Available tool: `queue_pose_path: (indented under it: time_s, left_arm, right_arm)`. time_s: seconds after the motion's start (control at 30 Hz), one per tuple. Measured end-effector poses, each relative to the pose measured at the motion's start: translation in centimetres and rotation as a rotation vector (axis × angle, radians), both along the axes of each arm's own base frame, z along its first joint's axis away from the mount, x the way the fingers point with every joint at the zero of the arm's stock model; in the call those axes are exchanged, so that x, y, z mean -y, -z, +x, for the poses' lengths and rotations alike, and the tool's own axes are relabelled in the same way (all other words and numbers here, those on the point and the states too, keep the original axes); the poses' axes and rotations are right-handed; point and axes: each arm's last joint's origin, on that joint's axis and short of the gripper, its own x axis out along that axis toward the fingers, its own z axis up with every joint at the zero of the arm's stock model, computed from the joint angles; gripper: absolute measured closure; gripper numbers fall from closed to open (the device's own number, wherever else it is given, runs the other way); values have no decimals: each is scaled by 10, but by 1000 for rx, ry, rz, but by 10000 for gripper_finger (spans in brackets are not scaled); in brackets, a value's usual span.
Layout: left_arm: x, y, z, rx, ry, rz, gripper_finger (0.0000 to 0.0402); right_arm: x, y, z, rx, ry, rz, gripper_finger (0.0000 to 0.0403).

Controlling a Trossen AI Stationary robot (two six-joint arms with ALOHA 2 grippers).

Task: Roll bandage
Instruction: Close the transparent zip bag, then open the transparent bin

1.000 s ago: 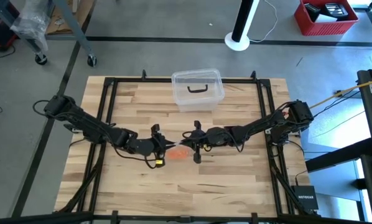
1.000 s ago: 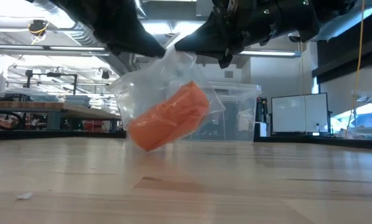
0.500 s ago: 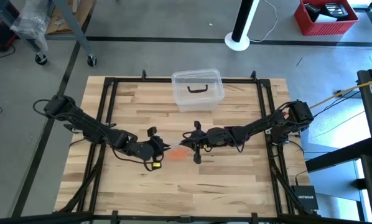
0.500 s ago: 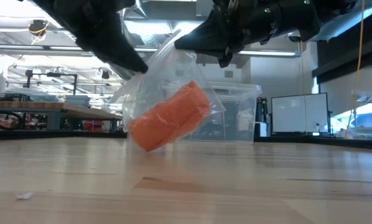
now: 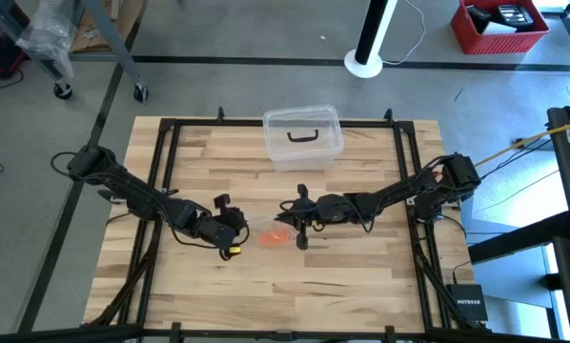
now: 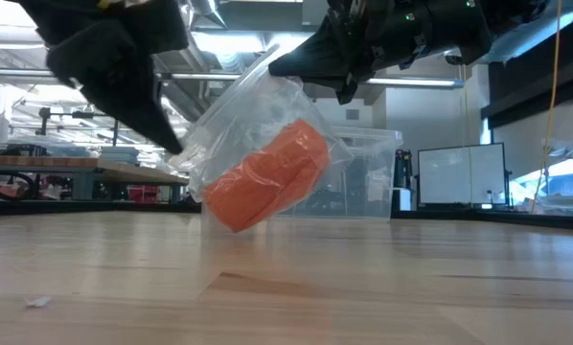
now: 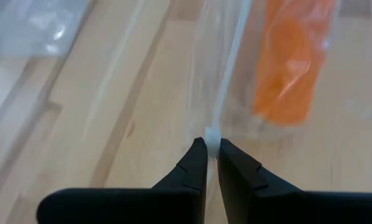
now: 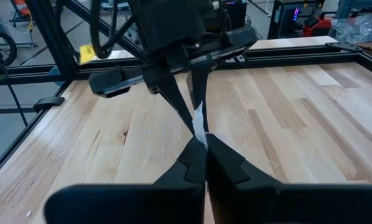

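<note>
The bandage (image 6: 267, 177) is a bright orange roll inside a clear plastic wrapper (image 6: 231, 125), tilted, hanging between my two grippers just above the table's middle. It also shows in the high view (image 5: 274, 235) and the left wrist view (image 7: 292, 56). My left gripper (image 5: 243, 227) is shut on the wrapper's left side. My right gripper (image 5: 283, 213) is shut on the wrapper's right side, close above the roll. My left gripper pinches a thin whitish edge strip of the wrapper (image 7: 212, 133) between its two fingertips, coming slanting down from the table's left. The film runs taut from there to the roll. My right gripper pinches the wrapper's upper edge (image 8: 200, 130) between its fingertips, coming from the table's right. The wrapper with the roll hangs below it, tilted.
A clear plastic box with a black handle (image 5: 302, 136) stands at the table's far middle, behind the wrapper in the low view (image 6: 368, 172). A black frame (image 5: 161, 171) runs around the tabletop. A small scrap (image 6: 37, 301) lies near the front.
My left gripper has gone toward the table's left edge, still shut on the wrapper's edge. The wrapper has been drawn wider and taut on that side. The roll stays hanging inside it, and my right gripper has kept still.
</note>
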Motion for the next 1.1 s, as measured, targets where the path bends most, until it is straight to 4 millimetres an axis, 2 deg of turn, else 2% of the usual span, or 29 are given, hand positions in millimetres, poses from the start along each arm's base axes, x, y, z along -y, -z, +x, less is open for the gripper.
queue_pose_path:
  time_s: [0.47,0.63,0.77,0.9,1.0,1.1]
  left_arm:
    - [0,8,-11,-96,-44,-19,375]
    - [0,1,-5,-46,-93,-67,352]
    - [1,-22,4,37,-142,-149,310]
    - [2,-46,4,50,-105,-134,265]
    - [-2,-60,-1,88,-88,-69,240]
    - [-14,-72,-5,125,-95,25,222]
  right_arm:
    - [-1,-3,0,12,-23,15,398]
    - [-1,0,-1,-24,-20,18,398]
    - [0,6,-2,-77,-1,43,394]
    - [2,9,-3,-116,9,44,356]
    - [9,11,-5,-185,34,-12,305]
    - [20,0,-5,-233,103,-86,249]
